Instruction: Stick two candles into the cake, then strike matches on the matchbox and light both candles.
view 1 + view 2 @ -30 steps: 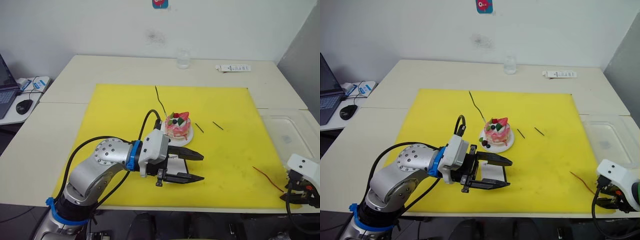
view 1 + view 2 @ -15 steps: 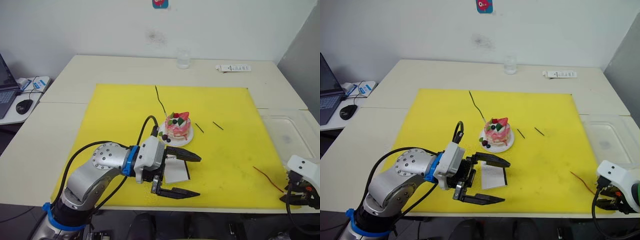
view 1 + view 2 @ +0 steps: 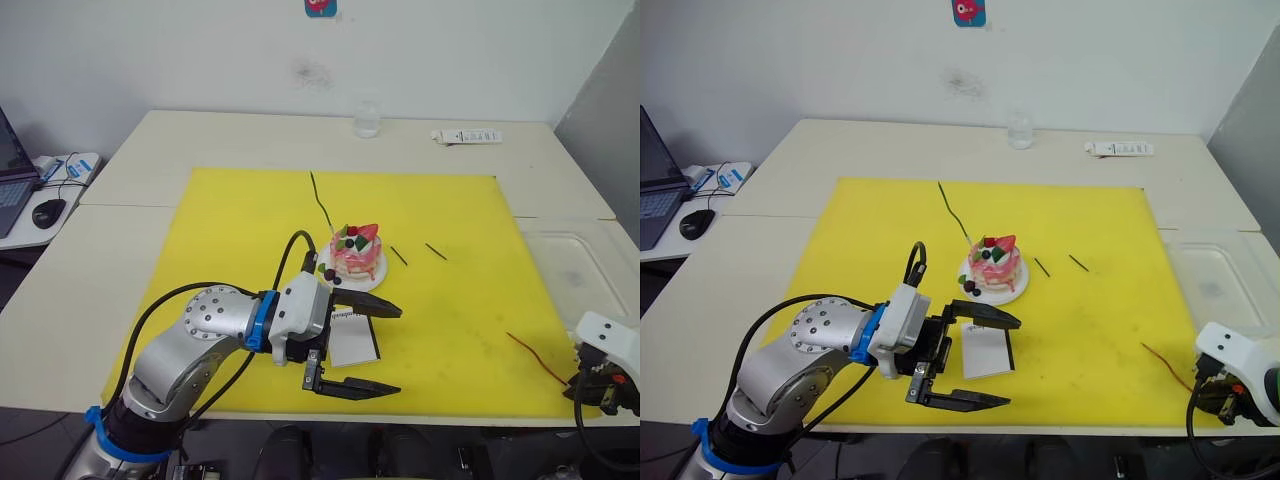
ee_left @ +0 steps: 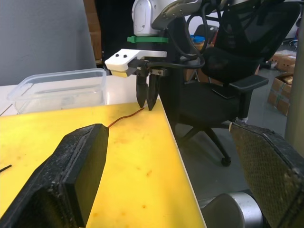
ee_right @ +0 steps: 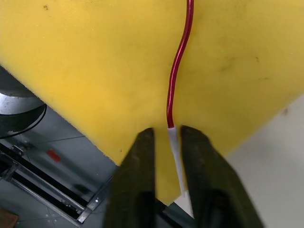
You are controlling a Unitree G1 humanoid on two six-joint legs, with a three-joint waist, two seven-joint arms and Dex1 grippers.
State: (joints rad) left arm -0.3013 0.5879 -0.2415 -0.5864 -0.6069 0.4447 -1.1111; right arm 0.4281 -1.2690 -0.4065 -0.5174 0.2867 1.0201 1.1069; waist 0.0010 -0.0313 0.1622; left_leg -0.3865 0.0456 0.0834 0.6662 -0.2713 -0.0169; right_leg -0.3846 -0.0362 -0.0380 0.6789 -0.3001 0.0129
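Looking down from the left eye view, the left gripper [image 3: 378, 348] hangs with its two black fingers spread wide over the near part of the yellow mat [image 3: 250, 220], one finger on each side of the matchbox [image 3: 353, 343], which lies flat on the mat. Just beyond it sits the cake [image 3: 356, 253] on its white plate [image 3: 372, 282]. The green candle [image 3: 319, 199] stands upright in the cake, and the two matches [image 3: 399, 256] (short dark sticks) lie to the cake's right. The dark red candle [image 3: 535, 358] lies near the mat's right near corner, close to the right gripper [image 3: 606, 393].

In the left wrist view, the left gripper's wide-apart fingers [image 4: 66, 180] frame the mat edge, and the right gripper [image 4: 147, 102] points down at the red candle's end.

In the right wrist view, the right gripper [image 5: 166, 142] has its fingers a narrow gap apart, with the dark red candle's white tip between them; whether they pinch it I cannot tell.
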